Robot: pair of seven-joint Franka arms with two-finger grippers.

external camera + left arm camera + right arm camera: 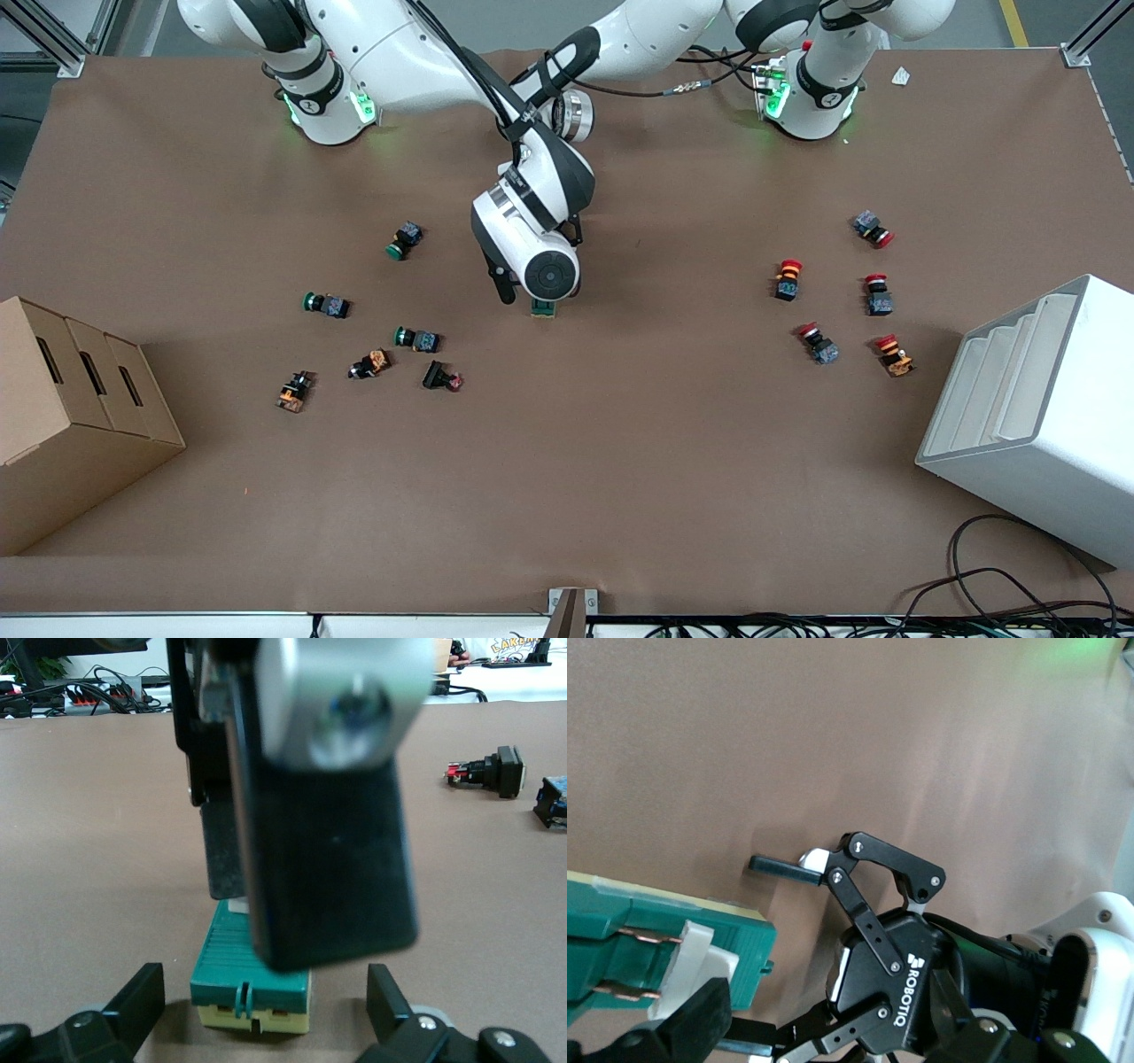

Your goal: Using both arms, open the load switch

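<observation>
The load switch [542, 308] lies on the brown table mid-way between the arms. It is a green ribbed block [239, 948] on a cream base, with a white toggle piece [700, 952]. My left gripper [264, 985] is low at the table and open, its fingers [142, 992] on either side of one end of the switch without touching it. My right gripper [833, 1023] hangs over the switch from above, open. One of its fingers [221, 864] stands at the white toggle. In the front view a wrist covers both grippers.
Several green-capped push-buttons [407, 239] lie toward the right arm's end, and several red-capped ones [787, 279] toward the left arm's end. A cardboard box [71, 416] and a white bin [1036, 416] stand at the table's two ends.
</observation>
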